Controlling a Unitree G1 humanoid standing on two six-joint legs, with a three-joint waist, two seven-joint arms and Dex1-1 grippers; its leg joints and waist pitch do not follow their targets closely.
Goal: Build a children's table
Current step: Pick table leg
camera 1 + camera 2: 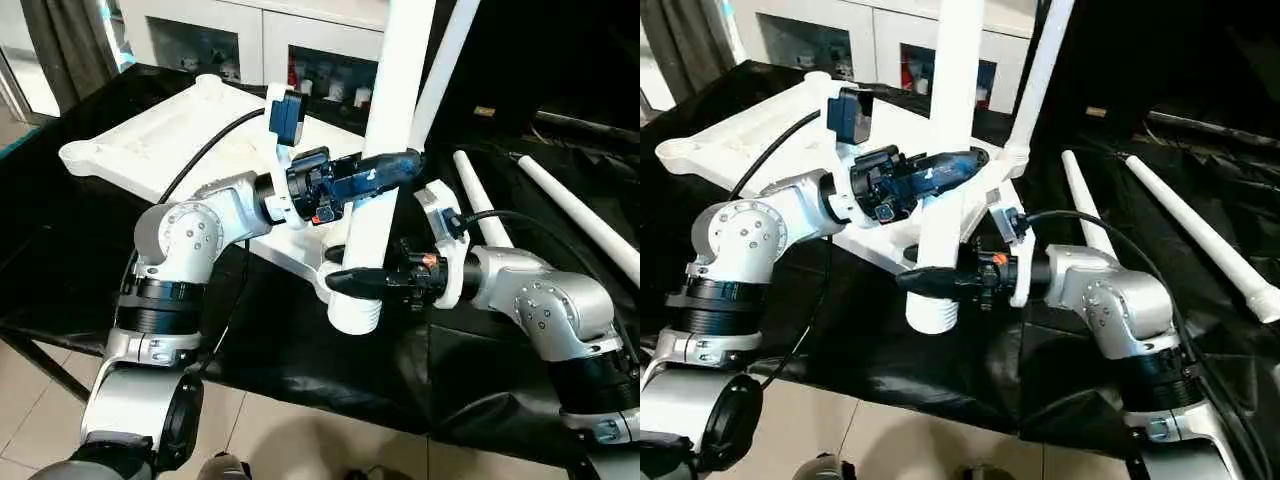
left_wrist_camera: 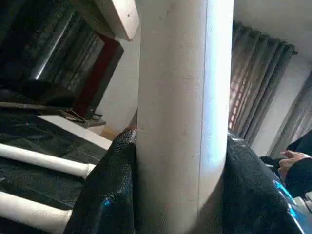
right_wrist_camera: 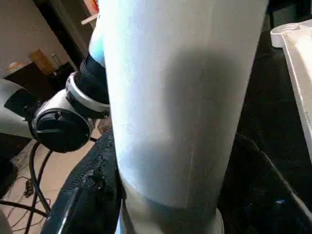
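Note:
The white tabletop (image 1: 150,150) lies underside up on the black-draped work table. One thin white leg (image 1: 448,55) stands in its far corner socket. A second white leg (image 1: 395,90) is held nearly upright by both grippers. My left gripper (image 1: 395,165) is shut on its middle, with black fingers (image 2: 112,185) against both sides of the tube (image 2: 180,122). Lower down, my right gripper (image 1: 352,280) is shut on the same leg (image 3: 175,97). The leg's ribbed lower end (image 1: 355,315) hangs beside the tabletop's near corner; whether they touch I cannot tell.
Two loose white legs (image 1: 478,205) (image 1: 585,220) lie on the black cloth (image 1: 60,250) to the right. White cabinets (image 1: 250,50) stand behind the table and tiled floor (image 1: 300,430) shows below its near edge. A person's hand (image 2: 292,161) shows in the left wrist view.

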